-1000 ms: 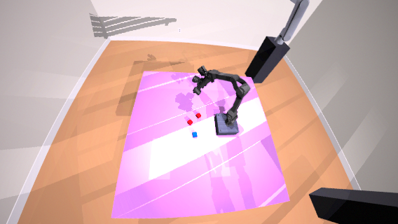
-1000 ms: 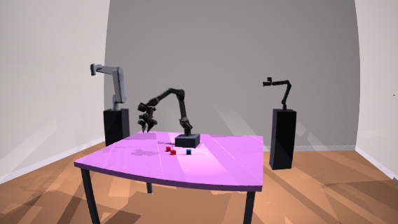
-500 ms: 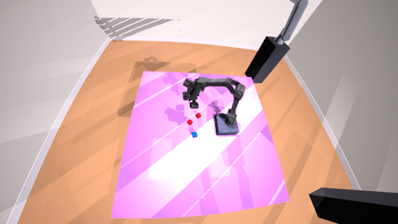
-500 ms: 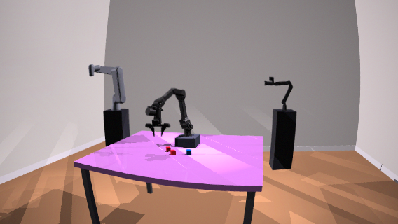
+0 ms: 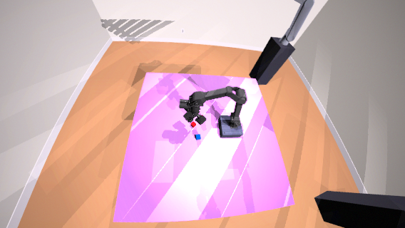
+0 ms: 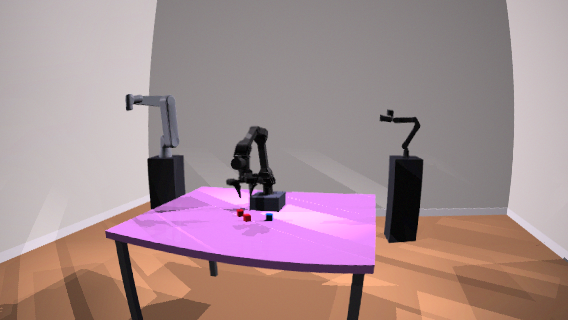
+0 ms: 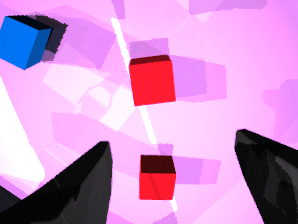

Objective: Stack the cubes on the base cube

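Note:
Two red cubes and one blue cube lie on the pink table top (image 5: pixel 214 178) (image 6: pixel 310 240). In the wrist view one red cube (image 7: pixel 157 177) (image 6: pixel 240 212) lies below, between my fingers, and the other red cube (image 7: pixel 152 79) (image 5: pixel 193 124) (image 6: pixel 247 217) lies just beyond it. The blue cube (image 7: pixel 25 42) (image 5: pixel 197 136) (image 6: pixel 269 216) lies further off to the side. My gripper (image 7: pixel 174 145) (image 5: pixel 195 118) (image 6: pixel 239 194) is open and empty. It hangs a little above the nearer red cube and hides that cube in the top view.
My arm's dark base block (image 5: pixel 231 128) (image 6: pixel 267 201) stands on the table close to the cubes. Black pedestals with other arms stand off the table (image 5: pixel 271 60) (image 6: pixel 166 180) (image 6: pixel 404 197). Another dark block (image 5: pixel 360 210) is at the lower right.

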{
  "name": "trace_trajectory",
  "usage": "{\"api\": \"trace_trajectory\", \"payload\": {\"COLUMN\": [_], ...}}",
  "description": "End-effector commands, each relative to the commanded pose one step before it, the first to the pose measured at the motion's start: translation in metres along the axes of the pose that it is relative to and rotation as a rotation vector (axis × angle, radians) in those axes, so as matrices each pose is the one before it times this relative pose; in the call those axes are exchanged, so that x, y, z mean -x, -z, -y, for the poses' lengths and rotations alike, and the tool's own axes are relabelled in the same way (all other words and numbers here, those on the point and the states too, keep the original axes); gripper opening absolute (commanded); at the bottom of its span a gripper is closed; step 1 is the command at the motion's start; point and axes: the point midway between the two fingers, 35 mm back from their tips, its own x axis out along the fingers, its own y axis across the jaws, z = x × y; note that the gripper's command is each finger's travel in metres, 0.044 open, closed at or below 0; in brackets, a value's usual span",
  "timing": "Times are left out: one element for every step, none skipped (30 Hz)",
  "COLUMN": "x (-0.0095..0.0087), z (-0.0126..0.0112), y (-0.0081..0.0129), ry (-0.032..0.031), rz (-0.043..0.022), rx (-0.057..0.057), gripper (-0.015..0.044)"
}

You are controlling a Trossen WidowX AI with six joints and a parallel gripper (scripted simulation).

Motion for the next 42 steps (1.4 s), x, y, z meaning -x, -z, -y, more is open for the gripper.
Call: {"api": "trace_trajectory", "payload": {"x": [-0.00063,0.0,0.0,-0.00172,-0.00515,-0.00856,-0.01074,-0.01071,-0.01057,-0.0083,-0.00495,-0.00164,0.0,0.0,-0.00084,-0.00252,-0.00419,-0.00418,-0.0025,-0.00083,0.0,0.0,-0.00027,-0.00082,-0.00136,-0.00165,-0.00165,-0.00165,-0.00165,-0.00164,-0.00164,-0.00164,-0.00164,-0.00164,-0.00163,-0.00163,-0.00163,-0.00163,-0.00163,-0.00162,-0.00162,-0.00162], "z": [-0.00497,0.0,0.0,0.00013,0.00035,0.00043,0.00027,-0.00004,-0.00033,-0.00047,-0.00037,-0.00014,0.0,0.0,0.00001,0.00002,0.0,-0.00004,-0.00005,-0.00002,0.0,0.0,0.00001,0.00003,0.00004,0.00005,0.00004,0.00003,0.00003,0.00002,0.00001,0.0,0.0,-0.00001,-0.00002,-0.00002,-0.00003,-0.00004,-0.00004,-0.00005,-0.00006,-0.00006], "y": [-0.00268,0.0,0.0,-0.00012,-0.00032,-0.00039,-0.00024,0.00004,0.00032,0.00045,0.00035,0.00013,0.0,0.0,-0.00001,-0.00002,0.0,0.00004,0.00004,0.00002,0.0,0.0,-0.00001,-0.00003,-0.00004,-0.00004,-0.00004,-0.00003,-0.00002,-0.00002,-0.00001,0.0,0.0,0.00001,0.00002,0.00002,0.00003,0.00003,0.00004,0.00005,0.00005,0.00006], "ry": [-0.00037,0.0,0.0,0.00001,0.00003,0.00004,0.00002,-0.00001,-0.00004,-0.00005,-0.00004,-0.00001,0.0,0.0,0.0,0.0,0.0,-0.00001,-0.00001,0.0,0.0,0.0,0.0,0.0,0.0,0.0,0.0,0.0,0.0,0.0,0.0,0.0,0.0,0.0,0.0,-0.00001,-0.00001,-0.00001,-0.00001,-0.00001,-0.00001,-0.00001], "rz": [-0.02851,0.0,0.0,0.0,0.0,-0.00002,-0.00005,-0.00008,-0.0001,-0.0001,-0.00007,-0.00002,0.0,0.0,0.0,-0.00001,-0.00003,-0.00003,-0.00002,-0.00001,0.0,0.0,0.0,0.0,-0.00001,-0.00001,-0.00001,-0.00001,-0.00001,-0.00001,-0.00001,-0.00001,-0.00001,-0.00001,-0.00001,-0.00001,-0.00001,-0.00001,-0.00002,-0.00002,-0.00002,-0.00002], "rx": [0.0495,0.0,0.0,0.0,0.0,0.0,0.0,0.0,0.0,0.0,0.0,0.0,0.0,0.0,0.0,0.0,0.0,0.0,0.0,0.0,0.0,0.0,0.0,0.0,0.0,0.0,0.0,0.0,0.0,0.0,0.0,0.0,0.0,0.0,0.0,0.0,0.0,0.0,0.0,0.0,0.0,0.0], "gripper": [0.0265,0.0265,0.0265,0.0265,0.0265,0.0265,0.0265,0.0265,0.0265,0.0265,0.0265,0.0265,0.0265,0.0265,0.0265,0.0265,0.0265,0.0265,0.0265,0.0265,0.0265,0.0265,0.0265,0.0265,0.0265,0.0265,0.0265,0.0265,0.0265,0.0265,0.0265,0.0265,0.0265,0.0265,0.0265,0.0265,0.0265,0.0265,0.0265,0.0265,0.0265,0.0265]}}
